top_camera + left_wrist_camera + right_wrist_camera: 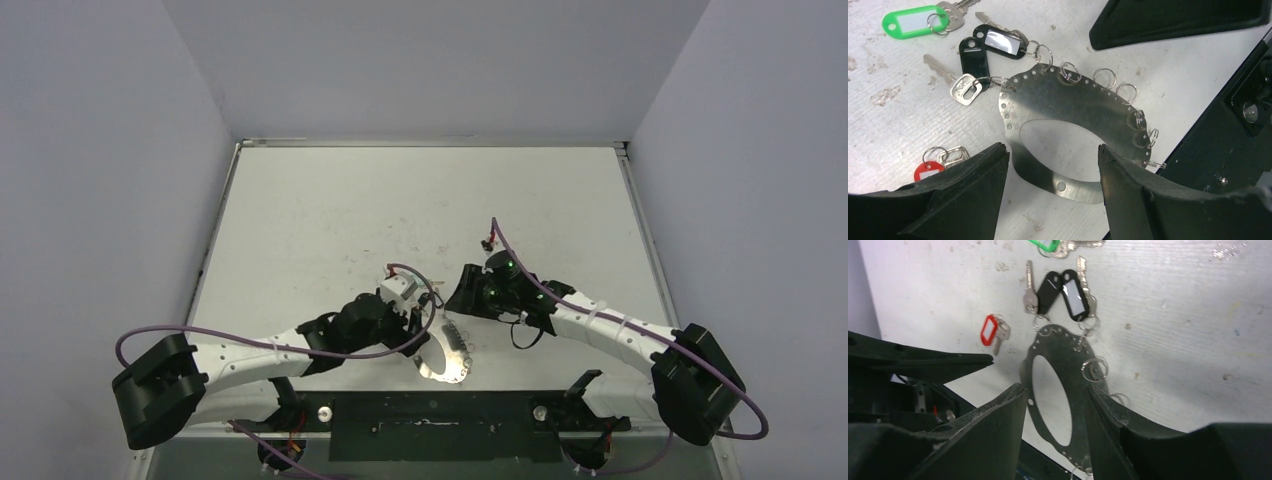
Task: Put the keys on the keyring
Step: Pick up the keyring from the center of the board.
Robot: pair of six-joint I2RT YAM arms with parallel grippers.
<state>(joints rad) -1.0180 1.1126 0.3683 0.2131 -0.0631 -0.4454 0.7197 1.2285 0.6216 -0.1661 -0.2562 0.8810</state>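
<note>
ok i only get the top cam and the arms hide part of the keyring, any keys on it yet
observer: yes, in the left wrist view two black-tagged keys look hooked onto the rim of the keyring.
operator: and the red one
observer: the red-tagged key lies loose, apart from the keyring.
operator: green
observer: the green-tagged key is loose too, out beyond the black-tagged pair.

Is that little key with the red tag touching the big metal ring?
Apart. The right wrist view shows a strip of bare table between the red-tagged key and the keyring.
</note>
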